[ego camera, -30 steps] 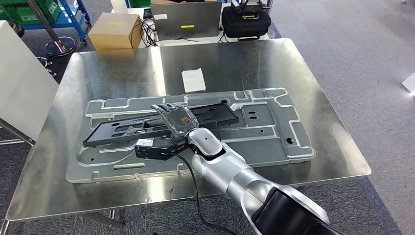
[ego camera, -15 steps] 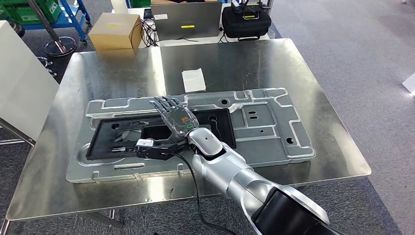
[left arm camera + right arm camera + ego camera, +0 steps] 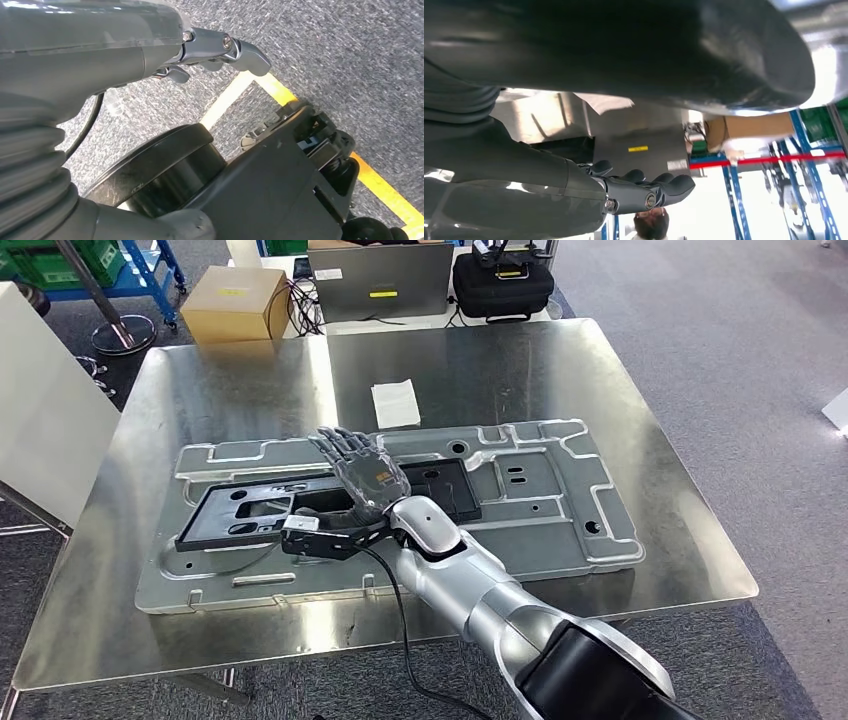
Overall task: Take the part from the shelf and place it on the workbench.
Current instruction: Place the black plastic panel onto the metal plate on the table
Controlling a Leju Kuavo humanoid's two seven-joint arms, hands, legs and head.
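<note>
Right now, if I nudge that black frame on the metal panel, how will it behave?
The black frame looks thin, flat and cut through with openings, so probably light and somewhat flexible. Lying on the ribbed metal panel, it would likely rock and tip.

The right arm (image 3: 480, 590) reaches forward and to the left — silver, bent at the wrist. Its right hand (image 3: 362, 475) is tipped slightly up, palm down, fingers (image 3: 338, 443) stretched out and apart, holding nothing. The left hand (image 3: 200, 50) hangs low — fingers loosely extended, empty.
</note>
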